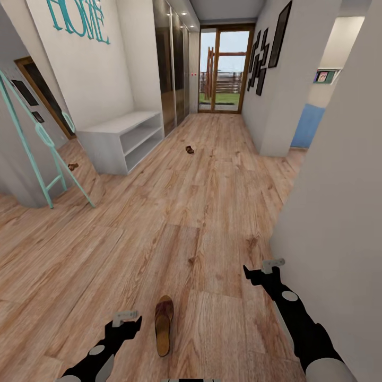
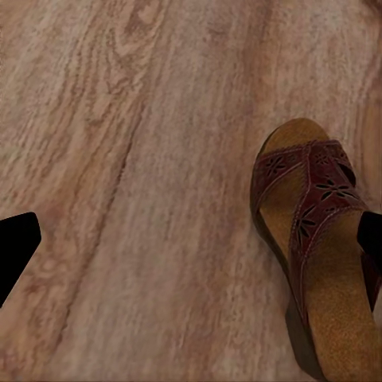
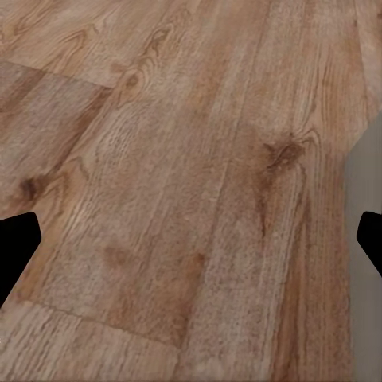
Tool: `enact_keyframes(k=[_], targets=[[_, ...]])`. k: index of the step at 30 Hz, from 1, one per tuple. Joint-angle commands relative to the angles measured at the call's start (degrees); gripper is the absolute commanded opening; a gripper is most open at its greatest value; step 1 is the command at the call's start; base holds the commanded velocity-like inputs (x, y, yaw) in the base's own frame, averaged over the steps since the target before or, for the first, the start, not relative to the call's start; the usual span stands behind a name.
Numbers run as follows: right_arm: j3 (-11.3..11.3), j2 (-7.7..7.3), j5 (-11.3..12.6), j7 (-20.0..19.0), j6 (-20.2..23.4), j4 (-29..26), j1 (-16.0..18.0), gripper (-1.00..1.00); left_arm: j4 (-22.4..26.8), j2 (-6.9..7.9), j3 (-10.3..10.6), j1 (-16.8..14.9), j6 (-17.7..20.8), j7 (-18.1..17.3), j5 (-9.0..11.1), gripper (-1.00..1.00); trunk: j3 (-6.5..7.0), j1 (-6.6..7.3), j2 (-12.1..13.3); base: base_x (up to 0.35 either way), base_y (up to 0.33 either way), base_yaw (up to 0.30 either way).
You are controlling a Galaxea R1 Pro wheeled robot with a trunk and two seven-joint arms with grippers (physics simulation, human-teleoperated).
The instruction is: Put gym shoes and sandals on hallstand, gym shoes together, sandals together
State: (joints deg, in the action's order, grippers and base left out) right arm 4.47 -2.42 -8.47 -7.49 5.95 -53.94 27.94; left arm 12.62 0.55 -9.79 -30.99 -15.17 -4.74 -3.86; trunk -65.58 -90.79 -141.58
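Hardly begun, by the look of things: nothing gripped, nothing on any rack.

Nearest, one sandal (image 1: 164,324) flat on the corridor floor (image 1: 212,212), just beside the left gripper (image 1: 126,318) on its inner side, not touching. Seen through the left wrist camera: same sandal (image 2: 318,239) lying off toward one fingertip, not between the two; wide dark reddish strap with punched flower cutouts, tan suede-like footbed, rounded toe, dark sole edge. Left fingers spread wide and empty. Right gripper (image 1: 263,269) further forward beside the grey wall (image 1: 339,212), fingers likewise wide, bare planks beneath them.

Floor: light brown wood-grain planks, knots and streaks, matte.

Further off, well beyond both grippers, a small brown thing, probably the second sandal (image 1: 189,149), on the planks near a low white shelf bench (image 1: 124,138), boxy, open shelves. Beyond, glass doors (image 1: 225,69)

Left to do: grasp the near sandal, fetch the far one, find the gym shoes and the hallstand
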Motion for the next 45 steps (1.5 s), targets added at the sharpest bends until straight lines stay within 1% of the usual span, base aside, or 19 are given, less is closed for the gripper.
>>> enact_keyframes(k=[1,9,11,12,14,18,27,45], targets=[[0.1,0.04,-0.6,-0.4,0.3,-0.1,0.0,1.0,0.0,-0.08,-0.4,0.0,-0.2,-0.4,-0.4,1.0,-0.05,0.01,0.0,0.0,0.0,0.0],[0.1,0.13,-0.6,-0.4,0.3,-0.1,0.0,1.0,0.1,-0.49,-0.5,0.0,0.0,-0.4,-0.4,1.0,-0.05,0.01,0.0,0.0,0.0,0.0],[0.1,0.13,-0.6,-0.3,0.3,-0.1,0.0,1.0,0.3,-1.06,-0.7,-0.1,0.2,-0.1,-0.4,1.0,-0.23,-0.21,-0.4,0.0,0.0,0.0],[0.1,0.13,-0.6,-0.3,0.3,-0.1,0.0,1.0,0.5,-1.89,-0.7,-0.1,0.4,0.2,-0.4,1.0,-0.4,-0.43,-0.8,0.0,0.0,0.0],[0.1,0.12,-0.6,-0.3,0.3,-0.1,0.0,1.0,0.6,-2.32,-0.7,-0.1,0.5,0.3,-0.4,1.0,-0.76,-0.87,-1.6,0.0,0.0,0.0],[0.2,0.12,-0.6,-0.3,0.3,-0.2,0.0,1.0,0.8,-2.89,-0.8,-0.2,0.7,0.4,-0.4,1.0,-1.65,-0.99,-1.7,0.0,0.0,0.0],[0.1,0.13,-0.6,-0.3,0.3,-0.2,0.0,1.0,0.7,-3.08,-0.9,-0.2,0.6,0.4,-0.4,1.0,-3.7,-1.22,-1.8,0.0,0.0,0.0],[0.2,0.14,-0.6,-0.3,0.3,-0.3,0.0,1.0,0.7,-3.1,-0.9,-0.2,0.5,0.4,-0.4,1.0,-9.2,-1.68,-2.1,0.0,0.0,0.0]])
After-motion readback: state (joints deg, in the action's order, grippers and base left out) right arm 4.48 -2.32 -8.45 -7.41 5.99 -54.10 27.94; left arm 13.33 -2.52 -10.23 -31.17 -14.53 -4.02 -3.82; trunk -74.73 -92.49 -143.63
